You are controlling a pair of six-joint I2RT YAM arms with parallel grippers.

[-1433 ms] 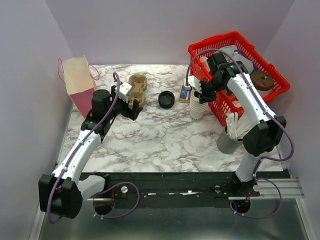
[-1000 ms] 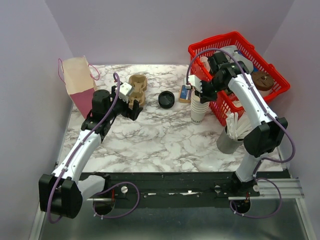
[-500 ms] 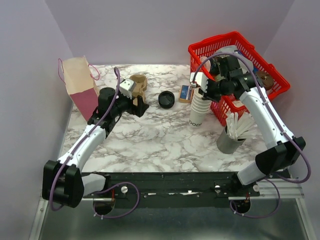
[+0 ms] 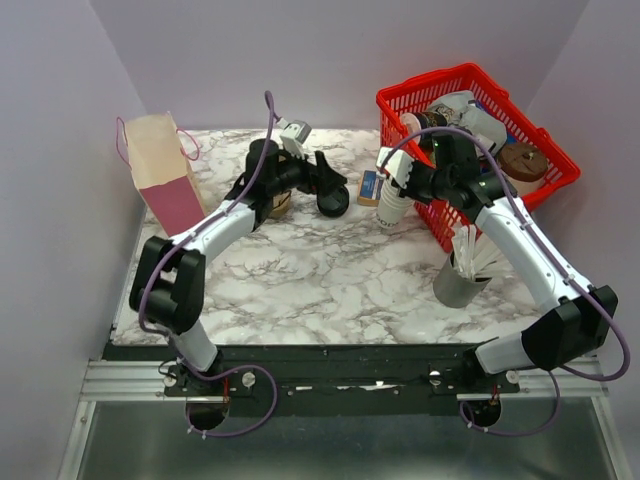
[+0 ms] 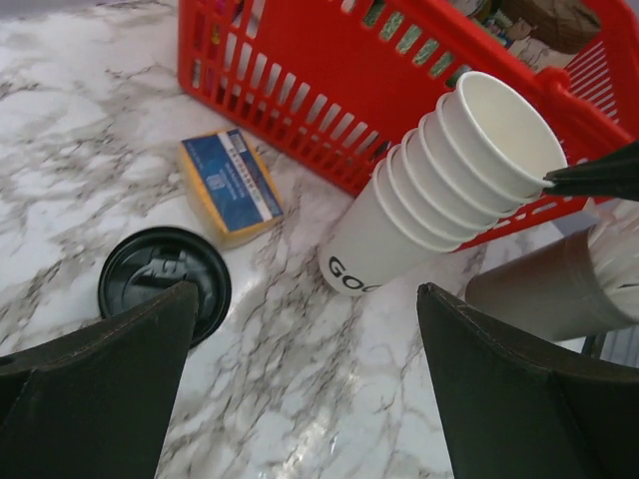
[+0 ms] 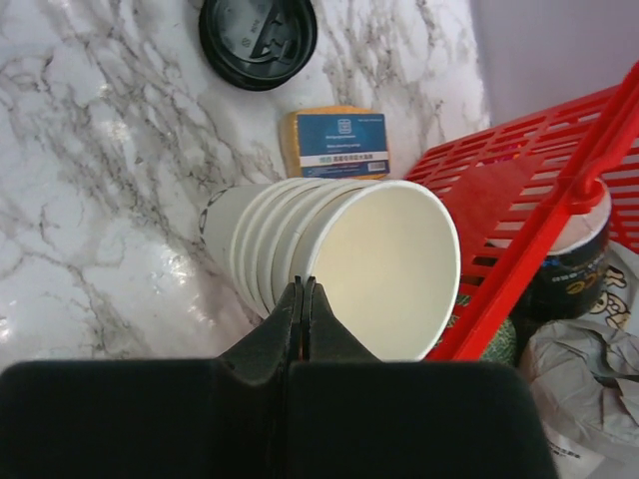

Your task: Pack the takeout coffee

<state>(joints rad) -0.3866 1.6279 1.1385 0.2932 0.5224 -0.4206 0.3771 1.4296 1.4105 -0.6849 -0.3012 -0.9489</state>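
Observation:
A round black lid point(image 4: 332, 200) lies flat on the marble by itself; it also shows in the left wrist view point(image 5: 160, 287) and the right wrist view point(image 6: 258, 35). No lidded cup is in view. My left gripper point(image 4: 327, 181) is open wide well above the lid, its fingers point(image 5: 100, 399) apart and empty. A stack of nested white cups point(image 4: 392, 210) leans toward the red basket with its base off the table. My right gripper point(image 6: 305, 286) is shut on the rim of the stack's top cup point(image 6: 389, 269).
The red basket point(image 4: 470, 90) with packets stands at the back right. A blue and yellow box point(image 4: 370, 187) lies between lid and stack. A grey holder point(image 4: 458, 282) stands at the right, a cardboard cup carrier point(image 4: 278, 203) and a paper bag point(image 4: 160, 170) at the left.
My left arm has swung right from the cup carrier to over the black lid. My right gripper has shifted and tipped the cup stack from upright to leaning.

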